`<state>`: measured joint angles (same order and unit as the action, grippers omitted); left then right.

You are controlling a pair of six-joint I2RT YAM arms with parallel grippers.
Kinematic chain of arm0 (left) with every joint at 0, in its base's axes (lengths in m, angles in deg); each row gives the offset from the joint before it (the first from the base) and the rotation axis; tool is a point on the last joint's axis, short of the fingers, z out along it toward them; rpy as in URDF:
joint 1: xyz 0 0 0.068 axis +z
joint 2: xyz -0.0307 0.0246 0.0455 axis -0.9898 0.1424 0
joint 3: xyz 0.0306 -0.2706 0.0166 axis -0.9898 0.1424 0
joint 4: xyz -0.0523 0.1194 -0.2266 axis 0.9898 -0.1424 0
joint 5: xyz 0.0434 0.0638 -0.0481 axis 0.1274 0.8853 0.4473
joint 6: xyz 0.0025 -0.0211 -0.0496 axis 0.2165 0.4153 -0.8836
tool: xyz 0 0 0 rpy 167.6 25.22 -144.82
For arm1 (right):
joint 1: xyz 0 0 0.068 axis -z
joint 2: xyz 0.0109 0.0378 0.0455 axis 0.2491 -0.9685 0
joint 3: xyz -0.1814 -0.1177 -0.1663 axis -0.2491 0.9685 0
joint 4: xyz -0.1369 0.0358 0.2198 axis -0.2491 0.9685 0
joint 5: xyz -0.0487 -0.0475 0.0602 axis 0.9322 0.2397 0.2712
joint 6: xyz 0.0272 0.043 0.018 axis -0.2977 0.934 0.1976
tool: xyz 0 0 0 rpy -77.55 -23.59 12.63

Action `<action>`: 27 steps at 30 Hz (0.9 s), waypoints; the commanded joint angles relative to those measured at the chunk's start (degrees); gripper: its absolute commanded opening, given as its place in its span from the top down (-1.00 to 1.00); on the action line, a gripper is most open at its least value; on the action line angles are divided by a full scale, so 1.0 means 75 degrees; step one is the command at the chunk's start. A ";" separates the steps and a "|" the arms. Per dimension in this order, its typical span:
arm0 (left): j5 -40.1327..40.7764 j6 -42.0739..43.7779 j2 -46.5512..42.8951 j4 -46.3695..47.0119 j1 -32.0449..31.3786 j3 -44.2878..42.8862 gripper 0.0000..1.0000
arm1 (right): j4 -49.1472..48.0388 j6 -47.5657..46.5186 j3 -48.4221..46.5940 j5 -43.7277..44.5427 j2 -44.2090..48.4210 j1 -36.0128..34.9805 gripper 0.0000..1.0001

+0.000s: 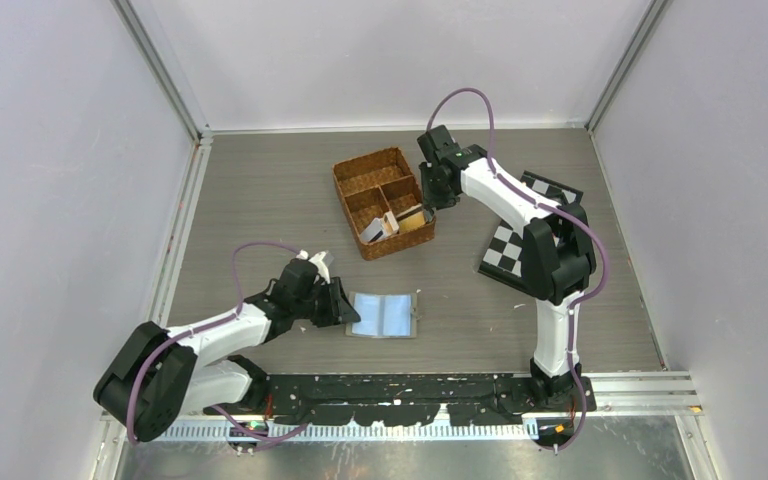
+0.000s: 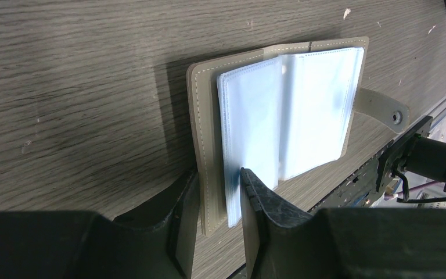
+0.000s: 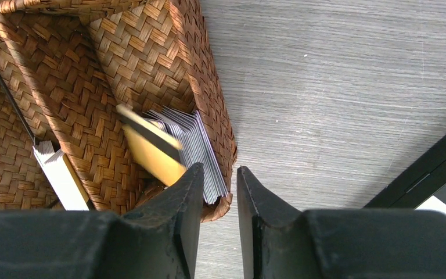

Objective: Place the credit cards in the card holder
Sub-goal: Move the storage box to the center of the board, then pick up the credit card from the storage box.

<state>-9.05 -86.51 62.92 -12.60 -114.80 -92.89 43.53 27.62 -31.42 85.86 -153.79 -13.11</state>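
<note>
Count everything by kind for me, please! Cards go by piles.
Grippers: 2, left gripper and right gripper
Basket: 1
Card holder: 1
Checkerboard: 1
Card piles: 2, white pile and grey pile
Total: 7

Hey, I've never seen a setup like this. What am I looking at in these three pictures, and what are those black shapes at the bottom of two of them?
These are two robot arms, left and right, bolted to a table. The wide picture looks down from above. The other two come from a small camera on each wrist, so the black shapes are each arm's own pincer. On the table lie an open card holder with clear sleeves, a wicker basket and a checkered board. The left pincer is partly open over the holder's edge. The right pincer is open and empty, above the basket compartment that holds the credit cards.
</note>
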 commanded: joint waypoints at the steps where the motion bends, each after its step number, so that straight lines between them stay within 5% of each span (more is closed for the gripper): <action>1: 0.0018 0.0064 0.0102 -0.0003 0.0013 -0.0117 0.33 | 0.0038 -0.0065 -0.0264 -0.0163 0.0229 0.0033 0.40; 15: 0.0031 0.0075 0.0095 -0.0015 0.0005 -0.0108 0.34 | 0.0061 -0.0007 -0.0202 -0.0203 0.0311 0.0030 0.97; 27: 0.0042 0.0075 0.0027 -0.0074 0.0010 -0.0158 0.33 | -0.0037 -0.0055 -0.0174 -0.0092 0.0766 0.0033 0.99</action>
<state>-9.08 -86.51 62.92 -12.58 -114.80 -92.89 44.14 27.62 -31.49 84.50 -153.09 -13.11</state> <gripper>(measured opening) 0.333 0.020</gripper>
